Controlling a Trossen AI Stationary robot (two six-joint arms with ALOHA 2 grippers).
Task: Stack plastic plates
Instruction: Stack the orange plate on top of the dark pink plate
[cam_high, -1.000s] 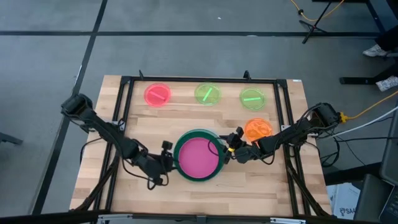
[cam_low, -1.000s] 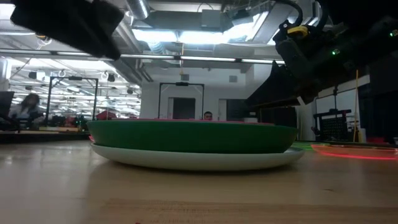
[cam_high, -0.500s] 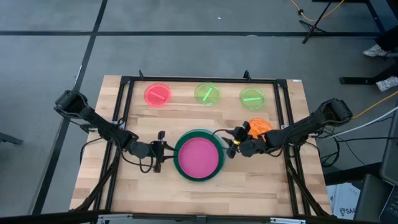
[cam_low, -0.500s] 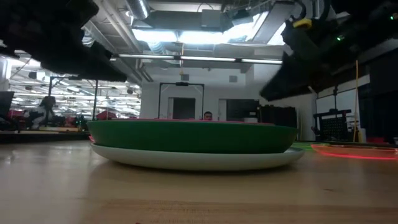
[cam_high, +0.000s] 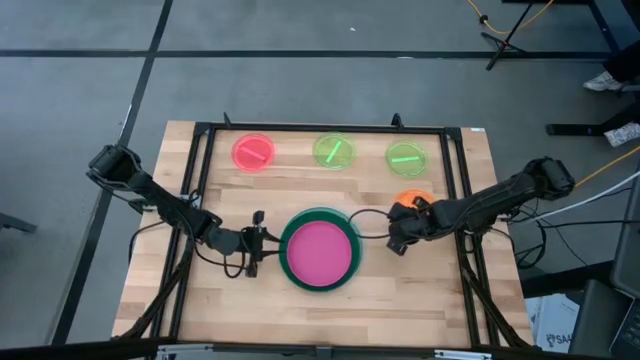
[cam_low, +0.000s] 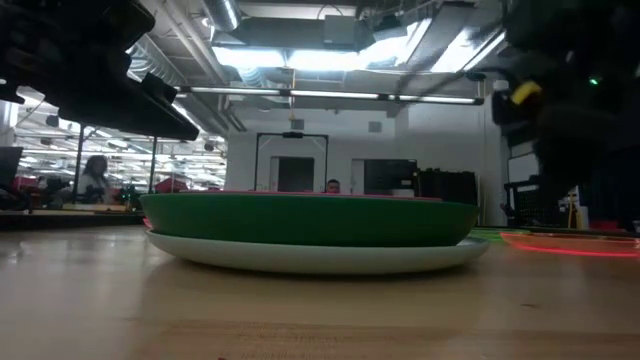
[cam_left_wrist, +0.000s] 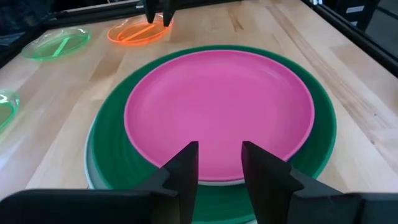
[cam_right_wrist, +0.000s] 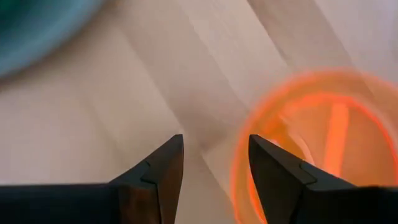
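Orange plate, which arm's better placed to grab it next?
Probably the right. The right gripper is open beside the orange plate, while the left gripper sits across the stack, facing the magenta plate.

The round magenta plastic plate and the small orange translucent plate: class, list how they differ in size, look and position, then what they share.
Size: the round magenta plastic plate is clearly wider than the small orange translucent plate.
Look: the magenta one is opaque; the orange one is see-through with a raised bar across it.
Position: the magenta plate sits stacked inside the large dark green plate; the orange plate lies alone on the wooden table, by the right gripper.
Both are round and lie flat.
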